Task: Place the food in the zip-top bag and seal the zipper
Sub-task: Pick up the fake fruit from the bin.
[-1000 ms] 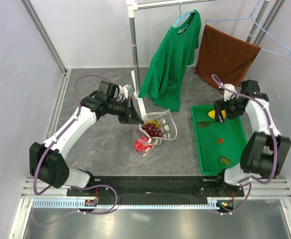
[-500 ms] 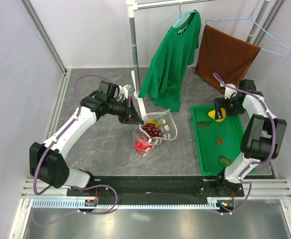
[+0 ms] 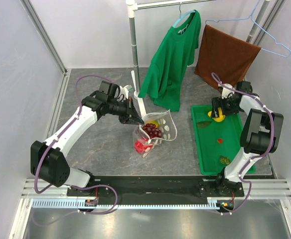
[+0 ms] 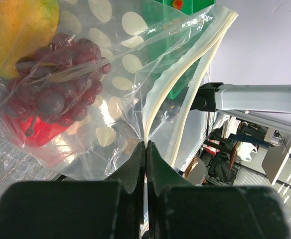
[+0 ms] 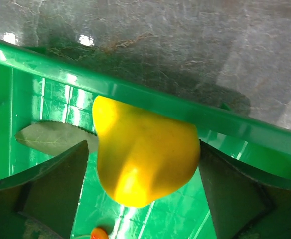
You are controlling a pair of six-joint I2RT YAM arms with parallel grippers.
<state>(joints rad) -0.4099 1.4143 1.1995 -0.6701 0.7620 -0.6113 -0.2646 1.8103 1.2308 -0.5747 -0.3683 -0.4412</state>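
Note:
The dotted zip-top bag (image 3: 158, 130) hangs from my left gripper (image 3: 137, 119), which is shut on its mouth edge beside the zipper (image 4: 195, 79). In the left wrist view my left gripper (image 4: 145, 144) pinches the film. Inside the bag lie the purple grape bunch (image 4: 61, 84), the red pepper piece (image 4: 36, 132) and a yellow-orange mango (image 4: 16, 30). My right gripper (image 3: 216, 115) is open at the middle of the green tray's far edge. Its fingers straddle a yellow fruit piece (image 5: 140, 154) that rests against the tray rim (image 5: 235, 124); the right finger is at its side.
The green tray (image 3: 232, 149) also holds a brown leaf (image 5: 51, 139), a small red-orange piece (image 3: 219, 141) and a greenish piece (image 3: 225, 160). A white pole (image 3: 134, 55) stands behind the bag. A green shirt (image 3: 173, 55) and a brown towel (image 3: 225, 55) hang at the back.
My right gripper has moved down and turned over the yellow piece. The left arm and the bag have not moved.

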